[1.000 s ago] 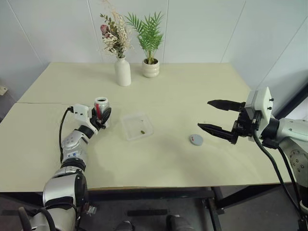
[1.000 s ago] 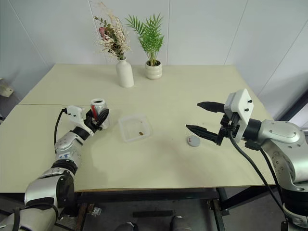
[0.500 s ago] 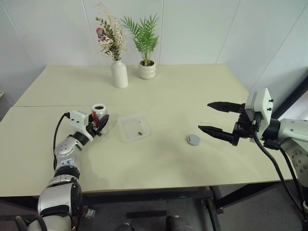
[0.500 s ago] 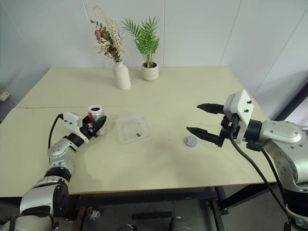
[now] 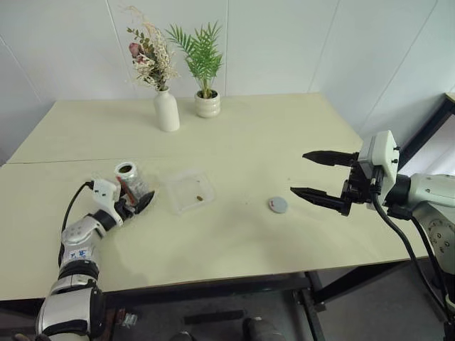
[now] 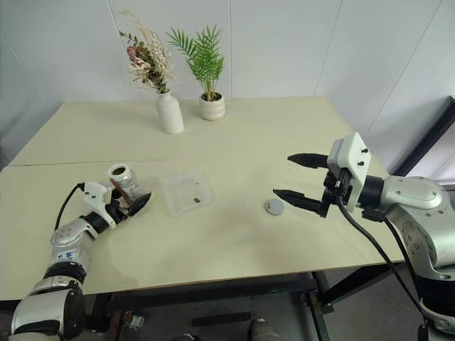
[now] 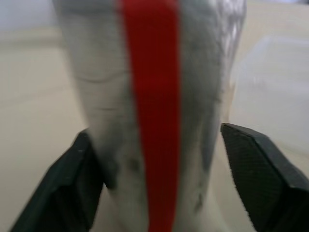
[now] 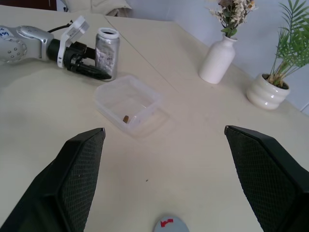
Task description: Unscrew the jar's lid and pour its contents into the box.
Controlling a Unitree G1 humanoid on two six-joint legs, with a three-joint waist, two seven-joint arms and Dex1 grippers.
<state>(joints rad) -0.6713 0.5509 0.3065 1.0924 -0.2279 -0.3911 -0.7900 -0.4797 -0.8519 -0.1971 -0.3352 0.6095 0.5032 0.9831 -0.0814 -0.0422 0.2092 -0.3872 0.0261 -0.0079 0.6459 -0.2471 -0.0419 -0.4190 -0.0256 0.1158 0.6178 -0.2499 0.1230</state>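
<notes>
While the vase [image 5: 167,110] and plant pot [image 5: 207,105] stood well behind, both grippers' jaws stood apart, left gripper [image 5: 134,202] flanking the jar [image 5: 129,179], right gripper [image 5: 321,177] empty; the right wrist view revealed the bit [image 8: 125,118] inside the box [image 8: 126,103].

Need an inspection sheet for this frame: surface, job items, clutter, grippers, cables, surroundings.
Surface: pale beige table, with a seam running across its left part.
Job's things: silver-grey jar with a red stripe stands upright, lid off. Round flat grey lid lies on the table right of the clear plastic box. A tiny dark bit lies inside the box.
Clutter: white vase of dried flowers and white pot with a green plant at the far edge.
Grippers: left gripper open, fingers on either side of the jar; right gripper open, empty, above the table.
Cables: black cable at the left wrist; black cable under the right arm.
Surroundings: white panelled walls.
</notes>
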